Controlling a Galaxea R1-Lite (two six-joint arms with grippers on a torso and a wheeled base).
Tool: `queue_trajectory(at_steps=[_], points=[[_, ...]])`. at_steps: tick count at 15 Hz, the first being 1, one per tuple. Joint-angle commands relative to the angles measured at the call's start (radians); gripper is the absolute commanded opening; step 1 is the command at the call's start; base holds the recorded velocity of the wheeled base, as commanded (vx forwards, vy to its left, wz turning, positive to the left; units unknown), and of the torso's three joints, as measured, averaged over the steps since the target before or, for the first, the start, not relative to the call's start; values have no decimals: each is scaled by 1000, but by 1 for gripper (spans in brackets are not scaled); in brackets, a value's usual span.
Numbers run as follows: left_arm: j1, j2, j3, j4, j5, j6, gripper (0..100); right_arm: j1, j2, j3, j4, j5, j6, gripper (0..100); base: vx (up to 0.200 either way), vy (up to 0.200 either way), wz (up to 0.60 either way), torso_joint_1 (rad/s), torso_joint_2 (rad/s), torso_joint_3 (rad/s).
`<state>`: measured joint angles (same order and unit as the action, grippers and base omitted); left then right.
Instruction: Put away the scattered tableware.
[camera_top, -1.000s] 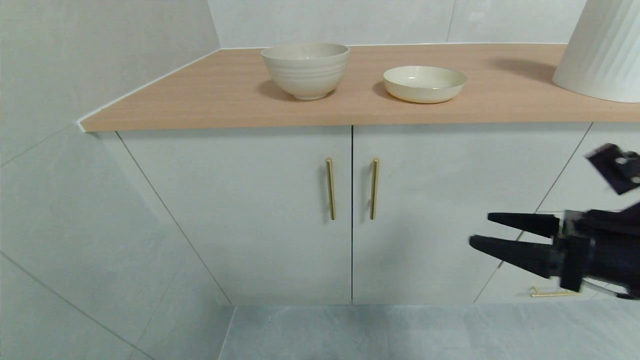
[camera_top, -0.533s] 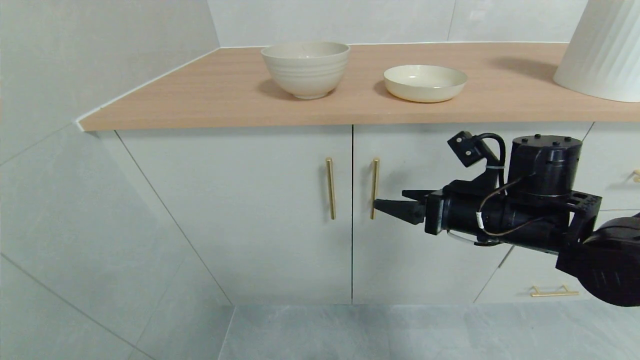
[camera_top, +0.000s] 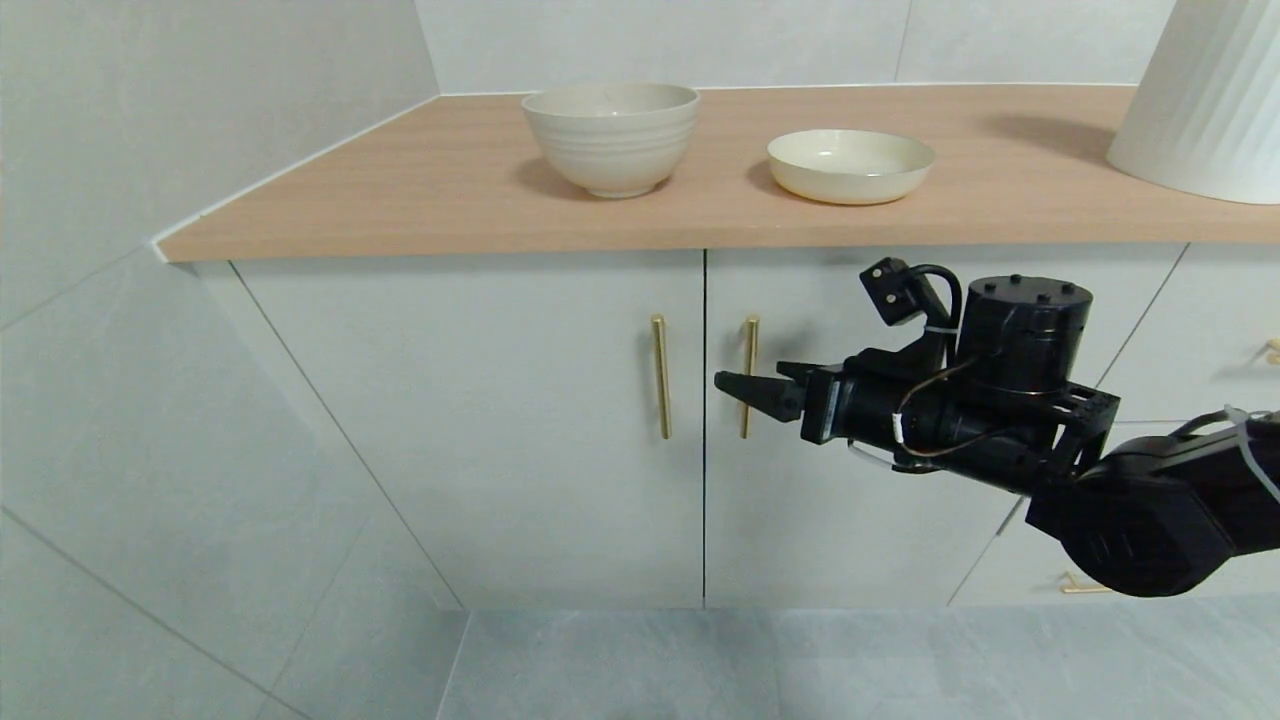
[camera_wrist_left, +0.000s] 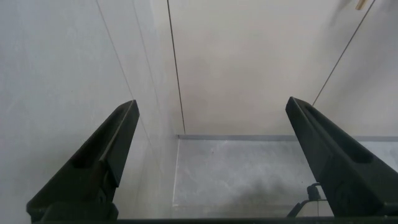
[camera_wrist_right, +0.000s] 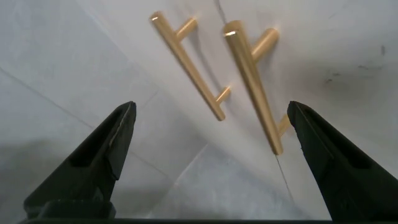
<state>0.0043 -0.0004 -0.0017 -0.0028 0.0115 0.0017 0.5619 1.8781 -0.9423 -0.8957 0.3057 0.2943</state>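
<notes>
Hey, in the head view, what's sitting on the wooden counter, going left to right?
bowl → dish → ribbed white vessel

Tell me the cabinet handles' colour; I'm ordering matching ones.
Gold with a metallic sheen; the cabinet handles show best in the right wrist view.

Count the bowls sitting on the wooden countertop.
2. A deep ribbed bowl stands on the countertop toward its left end; a shallow bowl sits apart on its right. The countertop runs past the picture's right edge, so more may be hidden.
</notes>
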Motion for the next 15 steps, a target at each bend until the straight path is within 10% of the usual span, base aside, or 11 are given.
queue_trajectory(at_steps=[1, 15], points=[[0, 0, 0, 0, 1, 0, 100, 1, 23, -16, -3, 1, 8, 100, 0, 0, 0, 0, 0, 0], [0, 0, 0, 0, 1, 0, 100, 76, 118, -52, -109, -45, 114, 100, 0, 0, 0, 0, 0, 0]])
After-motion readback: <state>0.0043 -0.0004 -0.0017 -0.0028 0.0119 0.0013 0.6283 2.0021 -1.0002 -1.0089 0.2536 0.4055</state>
